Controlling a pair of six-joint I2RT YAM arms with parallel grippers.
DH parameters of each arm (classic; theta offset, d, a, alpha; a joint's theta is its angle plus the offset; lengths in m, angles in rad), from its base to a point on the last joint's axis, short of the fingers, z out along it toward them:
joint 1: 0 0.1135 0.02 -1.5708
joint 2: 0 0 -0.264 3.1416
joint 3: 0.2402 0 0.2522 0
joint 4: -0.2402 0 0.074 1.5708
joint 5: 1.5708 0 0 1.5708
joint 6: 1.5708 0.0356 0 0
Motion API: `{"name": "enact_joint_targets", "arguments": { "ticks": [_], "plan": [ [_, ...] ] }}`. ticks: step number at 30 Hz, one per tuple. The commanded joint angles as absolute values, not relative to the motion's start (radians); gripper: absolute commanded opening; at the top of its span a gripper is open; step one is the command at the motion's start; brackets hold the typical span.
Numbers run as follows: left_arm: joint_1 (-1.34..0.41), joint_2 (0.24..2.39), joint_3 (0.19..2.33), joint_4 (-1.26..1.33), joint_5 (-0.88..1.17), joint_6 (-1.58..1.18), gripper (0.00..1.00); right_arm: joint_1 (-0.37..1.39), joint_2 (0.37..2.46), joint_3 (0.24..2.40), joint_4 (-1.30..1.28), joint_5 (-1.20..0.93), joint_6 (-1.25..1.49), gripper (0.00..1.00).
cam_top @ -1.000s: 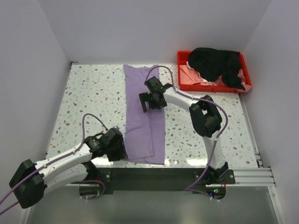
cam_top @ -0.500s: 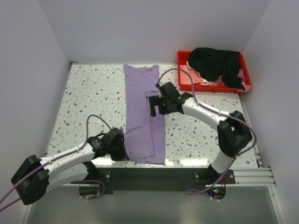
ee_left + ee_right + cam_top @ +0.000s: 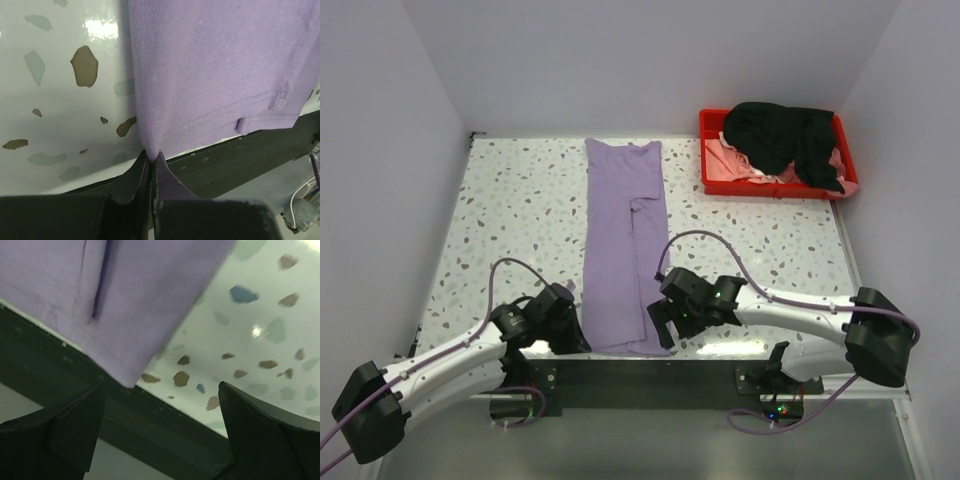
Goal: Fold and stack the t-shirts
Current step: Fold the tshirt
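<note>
The lavender t-shirt (image 3: 625, 235) lies on the table as a long narrow strip running from the far side to the near edge. My left gripper (image 3: 572, 337) is shut on its near-left hem corner; in the left wrist view the fingertips (image 3: 151, 156) pinch a peak of lavender cloth (image 3: 215, 65). My right gripper (image 3: 661, 335) stands open just over the near-right corner, and that corner (image 3: 122, 367) shows between its wide-apart fingers (image 3: 161, 387), touching neither. The black t-shirt (image 3: 785, 135) is heaped on the pale pink one (image 3: 732, 160) in the tray.
A red plastic tray (image 3: 715, 183) stands at the back right of the speckled table (image 3: 510, 220). The dark rail (image 3: 650, 378) of the table's near edge runs right under both grippers. White walls close in the left, back and right sides.
My right arm has swung from the shirt's middle down to its near-right corner, still open. My left gripper has shut on the near-left corner.
</note>
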State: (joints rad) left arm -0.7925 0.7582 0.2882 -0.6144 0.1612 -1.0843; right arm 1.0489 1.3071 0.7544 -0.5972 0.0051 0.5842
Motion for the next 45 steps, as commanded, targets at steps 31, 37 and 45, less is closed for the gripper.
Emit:
{"name": "enact_joint_targets", "arguments": {
  "ticks": [31, 37, 45],
  "plan": [
    [-0.795, 0.77, 0.271, -0.67, 0.198, -1.095, 0.0, 1.249, 1.404, 0.67, -0.379, 0.015, 0.798, 0.0],
    [-0.795, 0.765, 0.368, -0.658, 0.138, -1.077, 0.0, 1.25, 1.321, 0.722, -0.469, 0.121, 0.759, 0.0],
    [-0.793, 0.891, 0.546, -0.624, -0.038, -1.04, 0.0, 1.207, 1.316, 0.864, -0.534, 0.248, 0.657, 0.0]
  ]
}}
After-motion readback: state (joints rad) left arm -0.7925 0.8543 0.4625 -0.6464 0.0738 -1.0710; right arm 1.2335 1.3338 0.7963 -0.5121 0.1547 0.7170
